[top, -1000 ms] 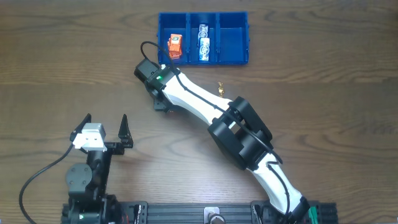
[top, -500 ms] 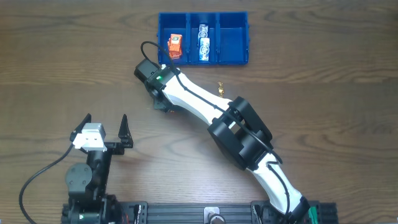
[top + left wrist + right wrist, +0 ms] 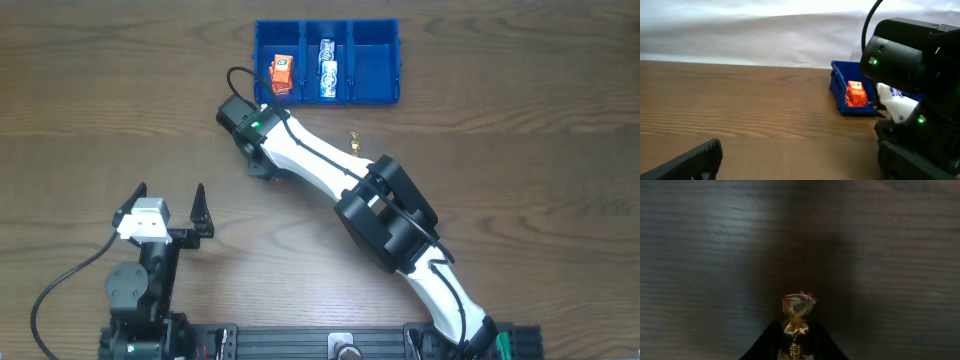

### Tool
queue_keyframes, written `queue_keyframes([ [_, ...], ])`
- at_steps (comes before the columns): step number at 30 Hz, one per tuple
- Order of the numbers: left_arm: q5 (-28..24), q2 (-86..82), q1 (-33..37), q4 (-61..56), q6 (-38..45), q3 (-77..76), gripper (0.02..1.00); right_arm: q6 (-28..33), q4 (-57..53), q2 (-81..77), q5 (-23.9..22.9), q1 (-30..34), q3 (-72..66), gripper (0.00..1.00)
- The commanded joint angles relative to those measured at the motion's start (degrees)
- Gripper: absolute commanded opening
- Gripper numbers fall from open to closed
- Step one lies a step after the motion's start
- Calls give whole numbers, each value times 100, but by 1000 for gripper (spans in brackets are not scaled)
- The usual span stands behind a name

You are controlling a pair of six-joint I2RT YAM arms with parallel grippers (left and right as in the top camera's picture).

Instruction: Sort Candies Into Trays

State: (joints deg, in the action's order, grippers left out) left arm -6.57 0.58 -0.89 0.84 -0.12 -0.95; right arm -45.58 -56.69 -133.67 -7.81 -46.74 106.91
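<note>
The blue three-compartment tray [image 3: 388, 62] stands at the back of the table. An orange candy [image 3: 282, 72] lies in its left compartment and a white-and-blue candy [image 3: 328, 66] in the middle one. The right arm reaches across to the left of centre, its gripper [image 3: 262, 165] pointing down just in front of the tray's left corner. In the right wrist view the right gripper [image 3: 796, 330] is shut on a gold-wrapped candy [image 3: 797, 307] above bare wood. Another gold candy [image 3: 353, 143] lies on the table beside the arm. My left gripper [image 3: 170, 200] stands open near the front left, holding nothing.
The left wrist view shows the tray's end [image 3: 839, 87] with the orange candy [image 3: 856, 93], and the right arm's wrist [image 3: 910, 50] close by. Bare wood stretches left of the tray and along the right side of the table.
</note>
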Motion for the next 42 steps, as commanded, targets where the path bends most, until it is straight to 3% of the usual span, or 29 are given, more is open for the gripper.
queue_keyframes([
  [1, -186, -35, 22, 295, 35, 68, 993, 387, -273, 876, -614, 302, 306, 130],
  [8, -186, -35, 22, 295, 35, 68, 996, 920, -409, 1967, -1322, 1073, 308, 130],
  [19, -186, -35, 22, 295, 35, 68, 996, 2201, 673, 1952, -1322, 2452, 306, 145],
  [31, -186, -35, 22, 295, 35, 68, 993, 2345, 1204, 1016, -750, 2817, 306, 145],
  [39, -186, -35, 24, 295, 35, 68, 996, 2341, 1311, 925, -752, 2817, 302, 156],
  [41, -186, -35, 22, 295, 35, 68, 996, 2341, 1309, 925, -752, 2817, 302, 180],
  [42, -186, -35, 22, 295, 35, 68, 996, 2341, 1307, 925, -752, 2817, 302, 242],
])
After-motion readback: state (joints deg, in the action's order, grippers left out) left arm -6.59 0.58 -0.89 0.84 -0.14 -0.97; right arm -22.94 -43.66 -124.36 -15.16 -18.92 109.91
